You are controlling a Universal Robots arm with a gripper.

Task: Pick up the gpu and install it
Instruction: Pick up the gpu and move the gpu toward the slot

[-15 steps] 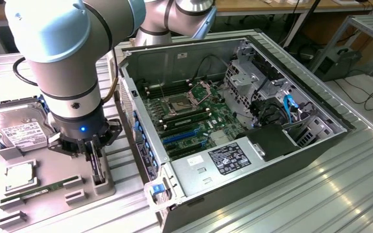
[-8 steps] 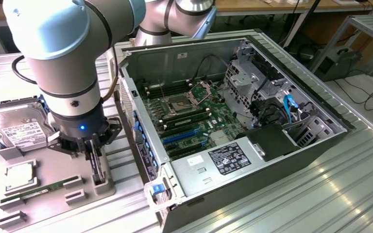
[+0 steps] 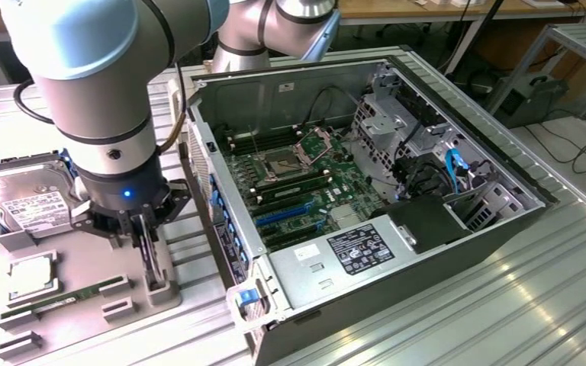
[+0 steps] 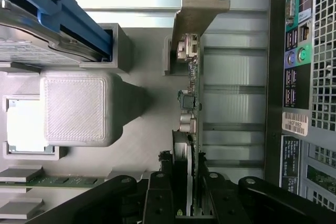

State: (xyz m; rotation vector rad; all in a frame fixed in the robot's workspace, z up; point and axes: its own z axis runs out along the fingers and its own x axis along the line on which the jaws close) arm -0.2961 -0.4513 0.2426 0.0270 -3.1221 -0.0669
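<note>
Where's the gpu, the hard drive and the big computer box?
gpu (image 4: 193, 74), wrist view, on its green board edge.
hard drive (image 3: 34, 203), exterior view, on its white label.
computer box (image 3: 415, 271), exterior view, on its near side wall.

Metal-bracketed gpu, ridged matt plastic block

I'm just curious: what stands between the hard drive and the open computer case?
In the exterior view, the pincer stands there, gripping the gpu, which is upright in its grey holder.
</note>
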